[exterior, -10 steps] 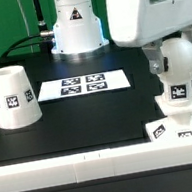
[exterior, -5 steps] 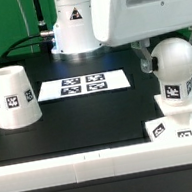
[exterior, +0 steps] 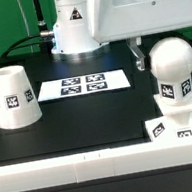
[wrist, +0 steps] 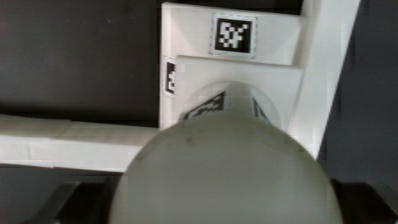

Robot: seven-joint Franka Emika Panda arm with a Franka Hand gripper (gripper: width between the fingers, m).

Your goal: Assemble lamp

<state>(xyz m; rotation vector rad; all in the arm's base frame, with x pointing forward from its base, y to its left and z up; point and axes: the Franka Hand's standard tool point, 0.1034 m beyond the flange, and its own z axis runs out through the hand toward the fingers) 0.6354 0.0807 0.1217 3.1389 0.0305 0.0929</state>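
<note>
The bulb (exterior: 170,63) is seen upright on the base (exterior: 162,127) at the exterior view's right. The shade (exterior: 13,98) is stood well apart at the left, beside the marker board (exterior: 84,85). The gripper (wrist: 214,205) is clenched on the bulb

Bulb (wrist: 222,170) fills foreground, base (wrist: 222,65) (tagged) beyond.

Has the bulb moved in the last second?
Yes. The bulb turned slightly in place, while the base stayed put.
</note>
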